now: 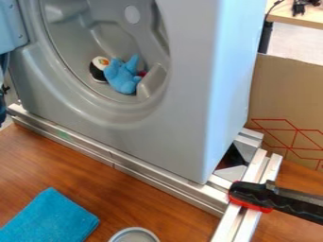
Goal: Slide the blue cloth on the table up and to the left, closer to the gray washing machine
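Observation:
A blue plush toy [123, 75] lies inside the round opening of a grey front-loading machine [189, 94]. Against its left side rests a black and white toy [97, 69] with an orange spot. A small dark red thing [142, 73] peeks out at the blue plush's right. On the wooden table [157, 203], a folded blue cloth [50, 218] lies at the lower left. The round rim of a grey metal container [134, 234] is cut off by the bottom edge.
Metal rails [114, 158] run along the machine's base and meet more rails at the right. A black clamp with red pads [271, 196] grips them there. Behind stands a cardboard sheet [287, 94]. The machine's open door [9, 26] is at the upper left.

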Controlling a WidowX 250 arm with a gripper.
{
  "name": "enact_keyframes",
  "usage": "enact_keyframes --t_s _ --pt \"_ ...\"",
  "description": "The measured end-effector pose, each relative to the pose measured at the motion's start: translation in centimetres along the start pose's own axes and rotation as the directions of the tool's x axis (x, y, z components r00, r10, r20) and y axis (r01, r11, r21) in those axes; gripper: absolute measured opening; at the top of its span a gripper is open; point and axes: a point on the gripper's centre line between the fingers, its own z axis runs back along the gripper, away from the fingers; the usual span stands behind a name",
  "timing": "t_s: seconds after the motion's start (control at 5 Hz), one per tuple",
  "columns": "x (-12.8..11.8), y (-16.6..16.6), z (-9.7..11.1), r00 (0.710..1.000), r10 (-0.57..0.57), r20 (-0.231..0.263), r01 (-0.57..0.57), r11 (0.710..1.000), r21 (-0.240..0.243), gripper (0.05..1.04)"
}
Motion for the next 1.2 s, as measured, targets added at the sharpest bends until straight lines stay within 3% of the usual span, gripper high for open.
enact_keyframes --t_s 0.2,0.4,0.8,1.0,1.2 --pt "-0.1 -0.2 -0.3 1.0 0.0 -0.006 0.0 1.0 -0.009 0.999" --pt "0.9 -2.2 -2.0 0.998 -0.05 0.039 0.051 0.999 -0.016 0.999" --pt "2.8 -3.8 -4.8 0.985 -0.021 0.169 0.028 0.999 -0.039 0.999" --pt "3.4 -3.8 -5.1 0.979 -0.037 0.2 0.047 0.998 -0.045 0.999" --pt "3.6 -3.6 -6.2 0.978 -0.046 0.205 0.067 0.993 -0.094 0.999"
